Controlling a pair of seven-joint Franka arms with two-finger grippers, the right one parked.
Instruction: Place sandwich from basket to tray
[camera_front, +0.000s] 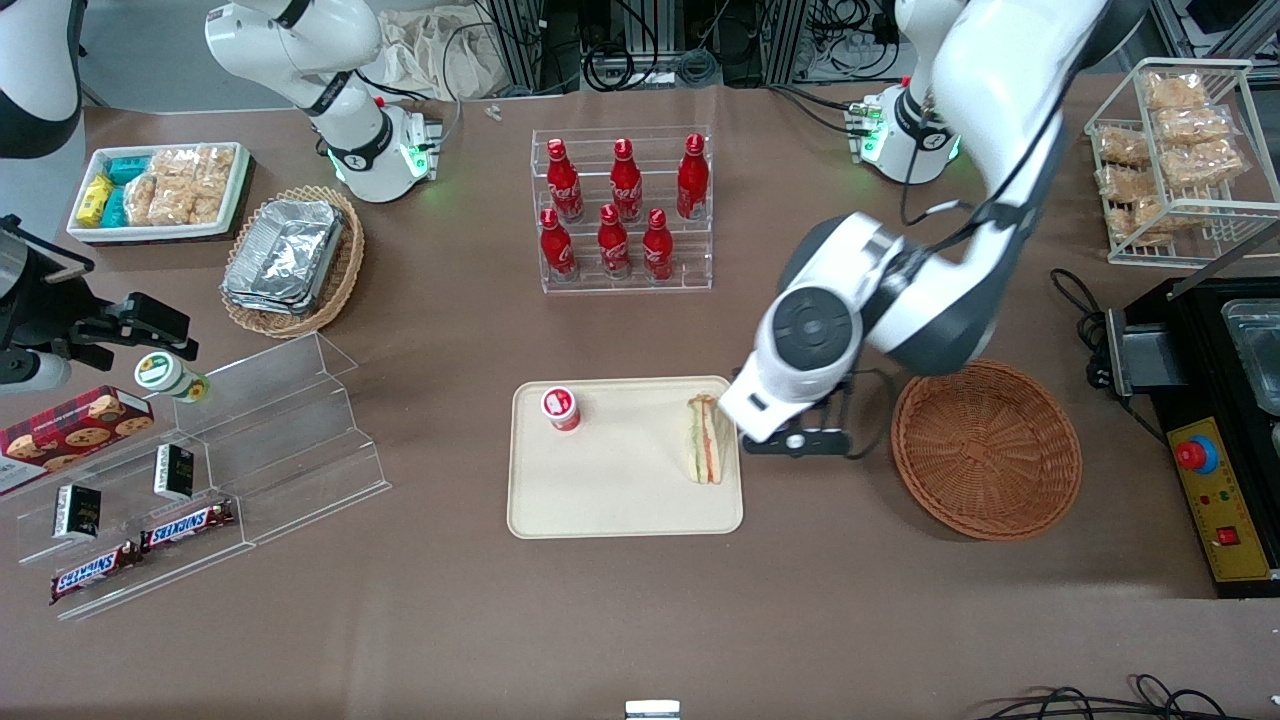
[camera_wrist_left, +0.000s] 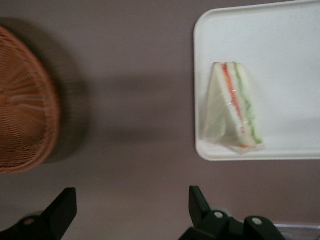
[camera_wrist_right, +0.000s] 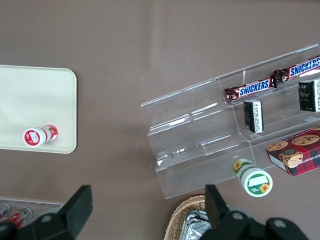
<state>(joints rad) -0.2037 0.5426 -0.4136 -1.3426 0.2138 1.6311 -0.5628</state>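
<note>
Evidently the transfer is all but made: the sandwich (camera_front: 705, 440) lies on the tray (camera_front: 610, 500), at the tray's edge toward the basket (camera_front: 985, 450), its filling layers showing as stripes. The basket stands on the tabletop (camera_front: 640, 620) toward the working arm's end, and no sandwich shows in it. The left arm's tool (camera_wrist_left: 132, 207) hangs over bare tabletop between tray and basket, its fingers (camera_wrist_left: 200, 202) spread wide and holding nothing.

Step in hand, as judged: retreat after release. To do it well, simply move the tool away, since it is already high up and clear of the wedge and the tray's low rim. Keep the fingers spread while moving away. The sandwich sits close to the rim, so a nudge could tip it onto the tabletop.

Limits of view: from the front, the arm's wrist housing covers the tool and the tray's corner nearest the basket. In the wrist view the fingers show only their ends, and the basket only a part. Whether a clear wrapper encloses the sandwich is hard to settle, though a faint sheen suggests one. A small red-capped bottle (camera_front: 562, 408) stands on the tray, well apart from the sandwich.
</note>
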